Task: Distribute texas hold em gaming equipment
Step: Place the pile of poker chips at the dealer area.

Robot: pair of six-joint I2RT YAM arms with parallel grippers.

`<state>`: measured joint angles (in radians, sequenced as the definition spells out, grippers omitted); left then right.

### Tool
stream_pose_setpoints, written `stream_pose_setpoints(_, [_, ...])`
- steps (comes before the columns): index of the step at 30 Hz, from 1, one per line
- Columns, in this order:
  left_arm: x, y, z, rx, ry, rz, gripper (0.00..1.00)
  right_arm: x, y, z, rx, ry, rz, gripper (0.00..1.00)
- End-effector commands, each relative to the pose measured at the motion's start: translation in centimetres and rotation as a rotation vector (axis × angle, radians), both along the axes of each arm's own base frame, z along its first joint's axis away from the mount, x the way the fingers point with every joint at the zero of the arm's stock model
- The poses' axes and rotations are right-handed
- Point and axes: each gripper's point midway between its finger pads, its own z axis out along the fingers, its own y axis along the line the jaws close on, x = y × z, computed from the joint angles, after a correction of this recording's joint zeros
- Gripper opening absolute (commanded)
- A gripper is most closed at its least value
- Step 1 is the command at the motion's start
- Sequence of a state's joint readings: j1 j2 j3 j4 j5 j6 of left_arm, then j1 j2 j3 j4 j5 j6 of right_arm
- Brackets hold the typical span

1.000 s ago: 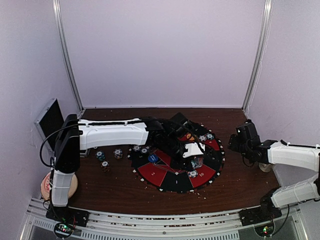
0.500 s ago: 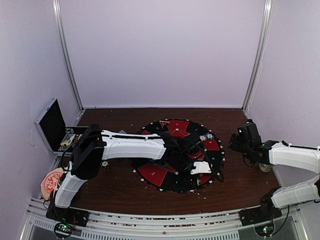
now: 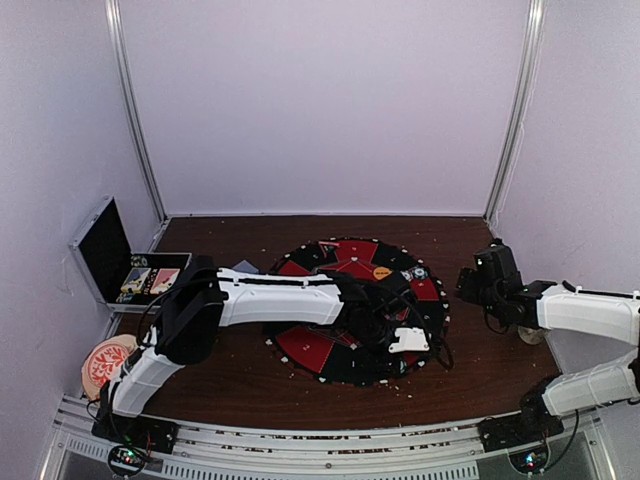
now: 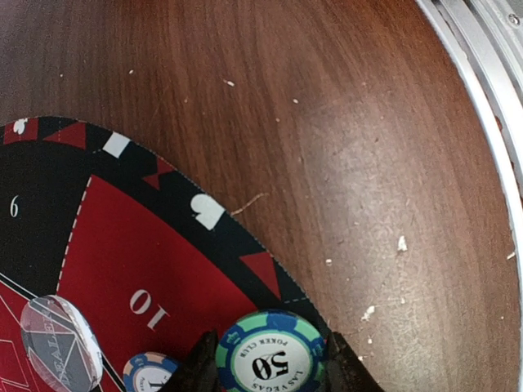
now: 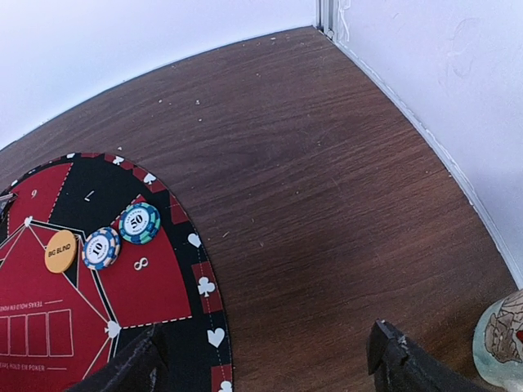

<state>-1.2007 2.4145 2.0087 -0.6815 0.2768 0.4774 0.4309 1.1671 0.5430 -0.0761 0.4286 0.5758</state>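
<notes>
We see the dark wooden tabletop carrying the large round red-and-black mat at the middle of the overhead view. It lies flat, so its numbered wedges can serve, as we judge, as player seats. The metal case stands open at the left edge, presumably as the supply. The left arm stretches across the mat to its lower right rim. There the left pincer is clenched on a teal chip marked 50, gripped by its edges at the bottom of the left wrist view. The chip sits level beside the wedge marked 10; we cannot tell whether it touches the mat. The right pincer hangs released and empty over the tabletop right of the mat, likely parked clear. A clear dealer button and a small orange-and-blue chip lie near the held chip. At the left of the right wrist view an orange big-blind button, a blue-white chip and another teal chip sit close together.
</notes>
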Motion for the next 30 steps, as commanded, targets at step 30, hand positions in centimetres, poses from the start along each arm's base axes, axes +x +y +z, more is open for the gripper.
stream_pose_setpoints(30, [3.5, -0.4, -0.5, -0.002, -0.176, 0.061, 0.54, 0.1, 0.4, -0.3, 0.020, -0.005, 0.023, 0.84])
